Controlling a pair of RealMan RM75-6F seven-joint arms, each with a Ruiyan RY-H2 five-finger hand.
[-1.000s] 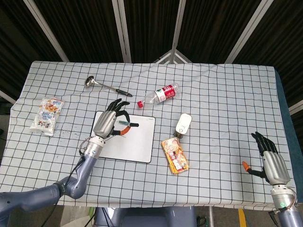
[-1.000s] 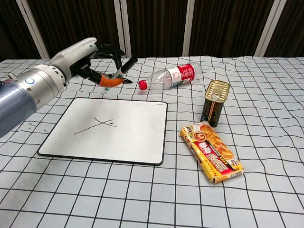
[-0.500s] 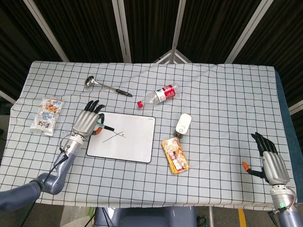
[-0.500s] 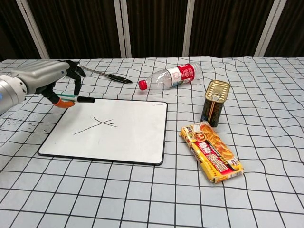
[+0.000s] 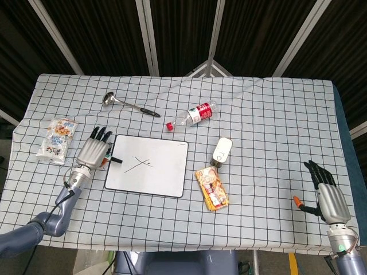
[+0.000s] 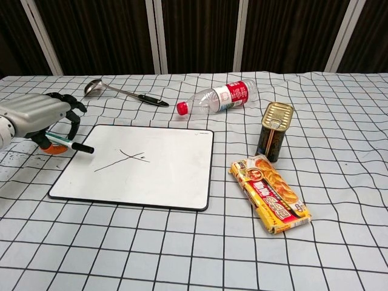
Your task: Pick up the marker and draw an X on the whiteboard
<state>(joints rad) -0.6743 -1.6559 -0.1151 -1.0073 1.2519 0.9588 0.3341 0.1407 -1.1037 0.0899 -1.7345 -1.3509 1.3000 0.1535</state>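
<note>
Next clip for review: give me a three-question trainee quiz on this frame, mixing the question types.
1. True or false: the whiteboard already bears crossed strokes.
2. Where is the marker? A) lying on the board; B) held by the left robot hand at the board's left edge; C) beside the can.
3. Fill in: the plastic bottle lies on its ____, its red cap pointing toward the ladle.

Key: 1 true. 2 B. 3 side.
</note>
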